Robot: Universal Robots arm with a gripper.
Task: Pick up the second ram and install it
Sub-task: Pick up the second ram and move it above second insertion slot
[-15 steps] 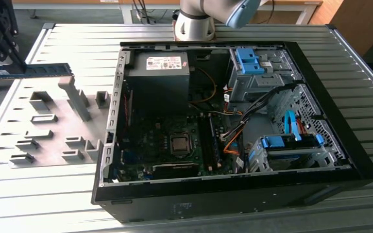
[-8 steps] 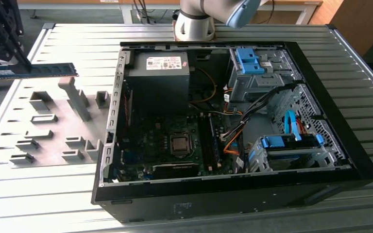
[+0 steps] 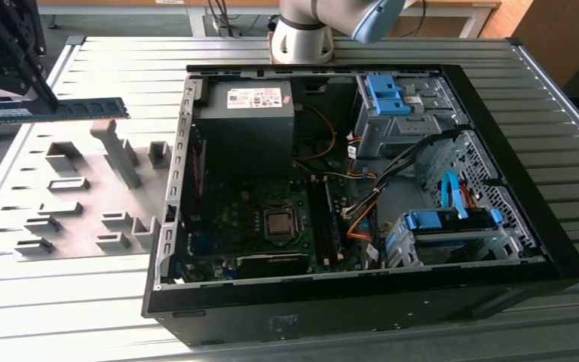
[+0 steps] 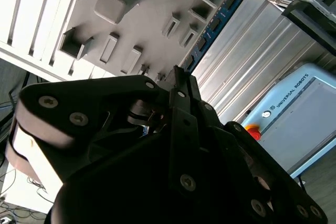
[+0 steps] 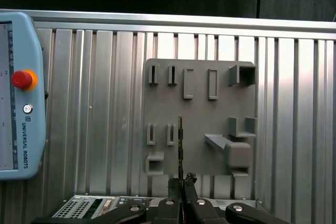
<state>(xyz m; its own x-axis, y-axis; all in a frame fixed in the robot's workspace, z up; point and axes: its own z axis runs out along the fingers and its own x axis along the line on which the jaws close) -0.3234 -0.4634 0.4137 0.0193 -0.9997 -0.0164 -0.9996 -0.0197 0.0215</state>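
- Tool [image 3: 44, 96] was closed on the second ram [image 3: 56, 110], jaws pinching the stick's upper long edge; first wrist view showed it edge-on betw. the tips.
- Ram hung level in the air at the exterior view's upper left, chips facing cam, clear of the grey fixture plate [image 3: 84, 162] below.
- Plate lay flat on the slatted metal desk [image 3: 118, 68].
- Open PC case [image 3: 370, 317] sat just beside the plate, on the exterior view's right, mobo [image 3: 239, 219] exposed.
- Teach pendant [image 5: 16, 93] w/ red button lay on the desk.
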